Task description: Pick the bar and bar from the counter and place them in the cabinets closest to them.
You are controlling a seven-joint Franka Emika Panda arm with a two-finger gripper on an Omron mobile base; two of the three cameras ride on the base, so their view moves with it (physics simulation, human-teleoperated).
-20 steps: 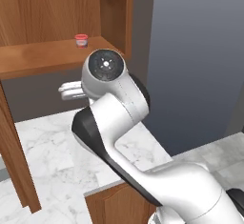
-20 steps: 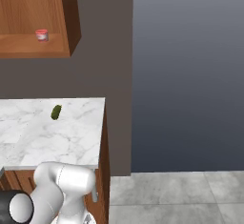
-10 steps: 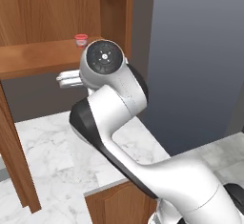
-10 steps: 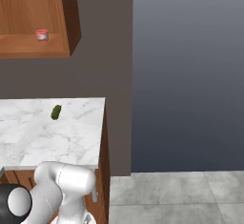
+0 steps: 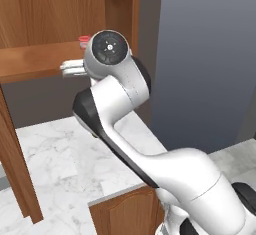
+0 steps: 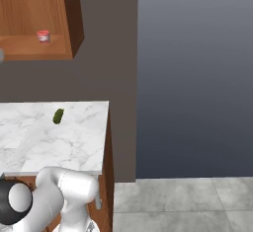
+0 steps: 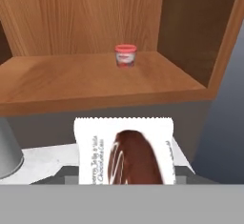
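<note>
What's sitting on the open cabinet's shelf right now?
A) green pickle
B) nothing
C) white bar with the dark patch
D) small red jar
D: the small red jar stands alone toward the back of the cabinet shelf, while the white bar is in the end effector, below and in front of the shelf edge.

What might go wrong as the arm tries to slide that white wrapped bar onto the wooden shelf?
The bar, held in the fingers, sits below the shelf's front edge, so pushing forward now would likely jam it against the wood. The small red jar stands on the shelf nearly straight ahead; a deep push could knock it over. The wrapper looks thin and may bend or slip.
</note>
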